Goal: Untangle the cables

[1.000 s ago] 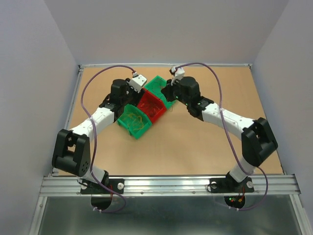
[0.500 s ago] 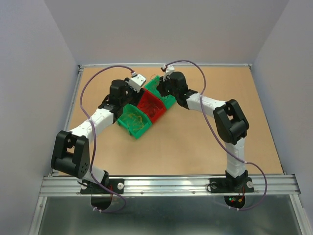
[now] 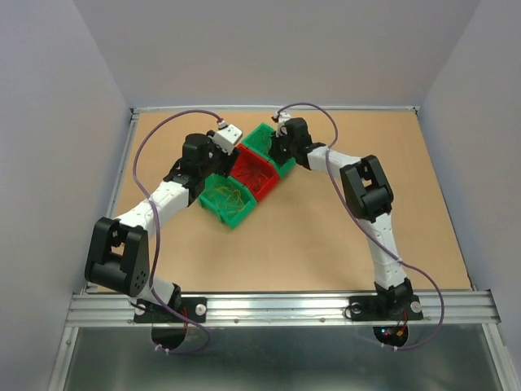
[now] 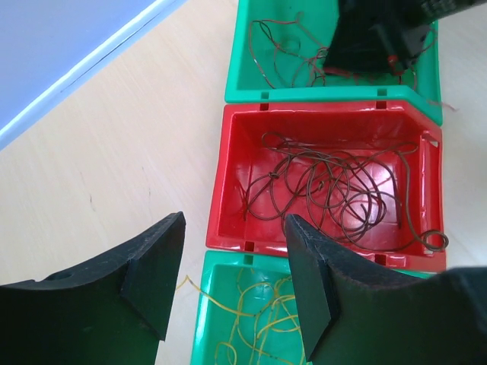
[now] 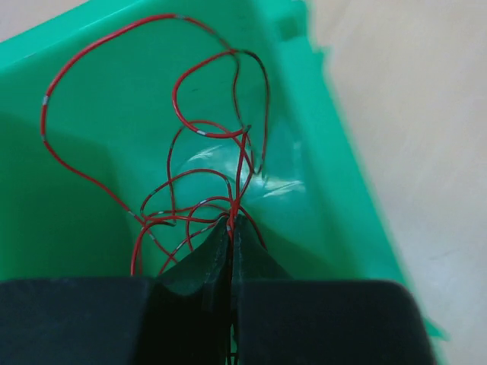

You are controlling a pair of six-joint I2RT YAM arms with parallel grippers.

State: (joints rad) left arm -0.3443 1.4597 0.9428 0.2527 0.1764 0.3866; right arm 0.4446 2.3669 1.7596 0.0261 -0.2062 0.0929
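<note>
Inside the uppermost green bin, the right gripper is clamping red cables, partly hiding them, while the left gripper is hovering, jaws apart, over brown cables.

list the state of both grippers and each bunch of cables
left gripper: open, empty
right gripper: shut on red cables
red cables: tangled, in far green bin
brown cables: tangled, in red bin, untouched
yellow cables: in near green bin, untouched
</note>
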